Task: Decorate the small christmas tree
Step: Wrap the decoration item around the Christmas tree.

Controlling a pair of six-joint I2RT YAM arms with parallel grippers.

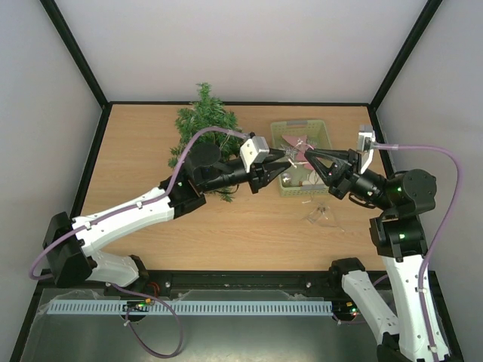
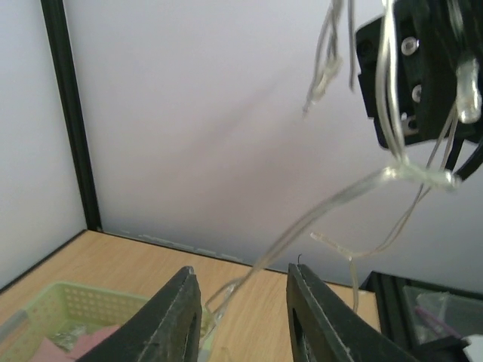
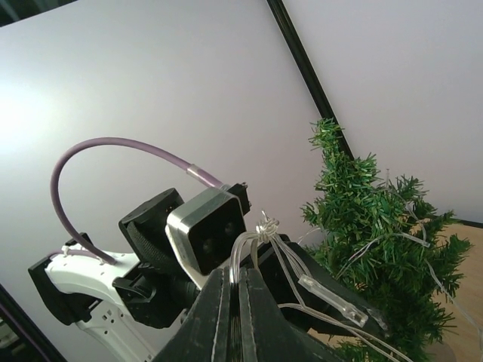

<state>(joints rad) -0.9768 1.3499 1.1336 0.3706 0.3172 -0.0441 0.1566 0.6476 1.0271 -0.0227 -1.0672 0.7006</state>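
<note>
Top external view, arm bases: at near edge of table; left arm stretched up-right to centre, right arm bent in from right side.
loose clear bits: on bare wood, near side of pale green basket, just beside right arm's wrist; too small to tell what.
left gripper: fingers spread apart in left wrist view; one strand of clear light string going up through gap, cannot tell if touching a finger.
right gripper: fingers pressed together, pinching clear light string; loops + small knot coming out just above tips in right wrist view.
grippers together: tip facing tip above basket, near each other but apart, string running betw. them.
purple cable: arching over left arm's wrist, ending at camera block behind left gripper.
basket position: on table, right of centre, approx. mid-depth.
basket contents: pink flat item + few small pale things, not clear what.
small christmas tree: at far side of table, left of basket, near back wall; dark green bristly branches; lower part hidden behind left arm's wrist. In right wrist view standing upright behind left gripper, w/ thin clear strands lying over several branches.
back wall: plain white, black frame posts at both corners.
</note>
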